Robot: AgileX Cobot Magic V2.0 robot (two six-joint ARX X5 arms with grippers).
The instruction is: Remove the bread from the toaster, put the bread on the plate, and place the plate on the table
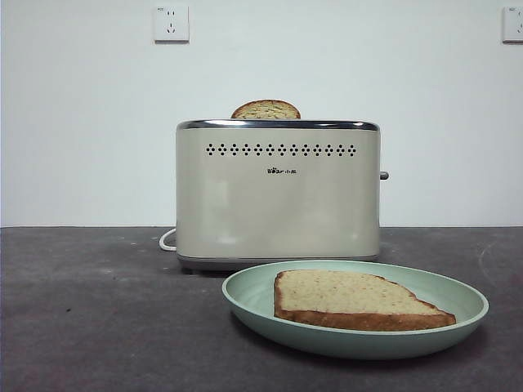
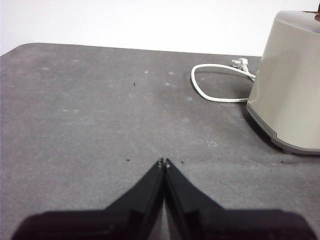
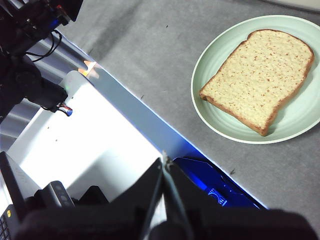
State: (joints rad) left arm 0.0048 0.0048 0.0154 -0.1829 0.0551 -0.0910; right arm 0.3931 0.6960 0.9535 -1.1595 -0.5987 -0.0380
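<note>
While the bread [image 1: 355,299] lies flat inside the plate [image 1: 245,296], a second, narrower slice [image 1: 265,110] pokes its domed top out of the toaster [image 1: 278,192] slot behind. The plate sits on the table [image 1: 98,310], just in front of the toaster and shifted toward its lever side, with its far rim close to the toaster's base. The bread takes up most of the plate's floor, leaving a crescent of bare green around it.

In the right wrist view the table's front edge runs near the plate [image 3: 210,65], and bare grey surface spreads on the other sides. The bread [image 3: 260,80] has its long axis running from the domed top to the flat bottom crust, which points toward that table edge.

Open table stretches wide beside the toaster [image 2: 290,85], crossed only by the white cord [image 2: 210,92].

The left gripper [image 2: 163,162] hangs over bare table with jaws pressed together, holding nothing. The right gripper [image 3: 164,161] hovers at the table's edge, jaws likewise closed and empty.
</note>
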